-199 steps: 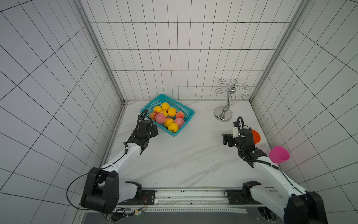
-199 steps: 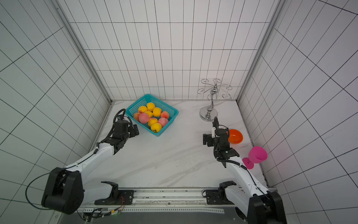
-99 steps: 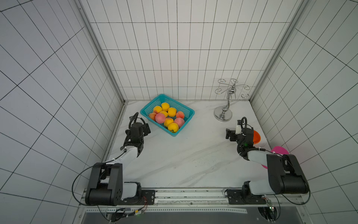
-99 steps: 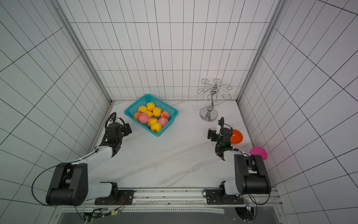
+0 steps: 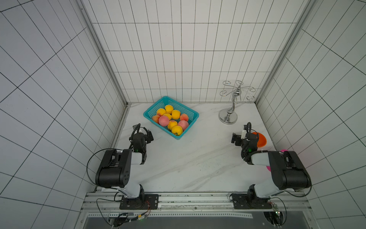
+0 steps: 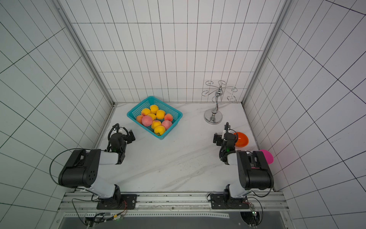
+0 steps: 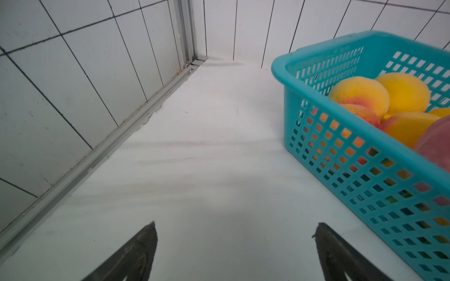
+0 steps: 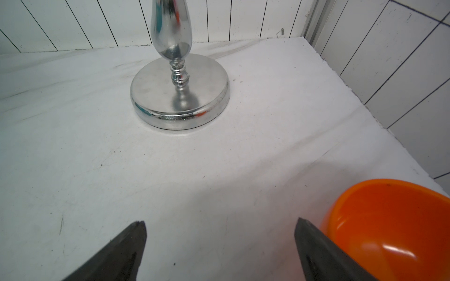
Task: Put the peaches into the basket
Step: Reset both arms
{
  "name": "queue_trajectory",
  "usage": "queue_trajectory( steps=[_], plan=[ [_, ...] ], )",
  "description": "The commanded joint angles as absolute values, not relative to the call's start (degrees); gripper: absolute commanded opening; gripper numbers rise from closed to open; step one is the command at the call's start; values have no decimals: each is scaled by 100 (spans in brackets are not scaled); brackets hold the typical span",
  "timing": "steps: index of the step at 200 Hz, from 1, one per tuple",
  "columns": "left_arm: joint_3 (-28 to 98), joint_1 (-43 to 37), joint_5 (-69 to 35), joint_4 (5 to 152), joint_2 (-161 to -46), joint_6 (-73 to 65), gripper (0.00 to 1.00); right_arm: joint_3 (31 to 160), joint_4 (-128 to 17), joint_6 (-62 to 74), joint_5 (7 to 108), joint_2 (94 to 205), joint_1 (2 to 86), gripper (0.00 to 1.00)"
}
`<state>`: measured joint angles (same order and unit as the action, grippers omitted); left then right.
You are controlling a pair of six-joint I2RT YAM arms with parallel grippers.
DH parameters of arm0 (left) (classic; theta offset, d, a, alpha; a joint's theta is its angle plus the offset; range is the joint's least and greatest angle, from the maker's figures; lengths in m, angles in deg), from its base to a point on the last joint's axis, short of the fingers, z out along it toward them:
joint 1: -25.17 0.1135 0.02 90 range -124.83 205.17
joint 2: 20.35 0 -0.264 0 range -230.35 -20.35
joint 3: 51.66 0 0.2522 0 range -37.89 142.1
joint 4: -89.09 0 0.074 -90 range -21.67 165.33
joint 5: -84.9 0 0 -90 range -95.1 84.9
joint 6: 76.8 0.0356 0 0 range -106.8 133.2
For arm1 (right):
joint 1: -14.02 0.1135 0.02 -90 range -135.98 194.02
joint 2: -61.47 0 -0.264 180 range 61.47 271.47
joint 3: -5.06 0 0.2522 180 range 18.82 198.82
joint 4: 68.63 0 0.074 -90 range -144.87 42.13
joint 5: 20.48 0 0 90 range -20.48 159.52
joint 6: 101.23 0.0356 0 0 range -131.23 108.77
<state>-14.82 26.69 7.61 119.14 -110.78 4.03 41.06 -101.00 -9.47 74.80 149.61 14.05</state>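
Both arms have been folded back toward six o'clock; left gripper [image 7: 235, 225] and right gripper [image 8: 220, 221] are held wide, empty. Ten peaches [image 5: 164, 121] are counted inside one basket [image 5: 186, 111] at eleven o'clock

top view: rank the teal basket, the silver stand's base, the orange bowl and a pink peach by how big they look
1. teal basket
2 and 3. silver stand's base and orange bowl: about alike, and the right arm covers the bowl's edge, so unranked
4. pink peach
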Motion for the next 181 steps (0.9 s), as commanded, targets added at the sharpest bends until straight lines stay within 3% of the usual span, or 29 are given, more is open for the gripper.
queue_trajectory(
  steps=[1,37,181],
  plan=[
    [-1458,2641,742,12601,-11094,595,99,4293,-10285,-912,7567,14971,1402,99],
    [-1225,2543,913,11869,-10942,578,99,4299,-10270,-910,7558,14971,1393,99],
    [-1214,2517,984,11927,-10985,583,99,4298,-10269,-912,7558,14971,1393,99]
  ],
)
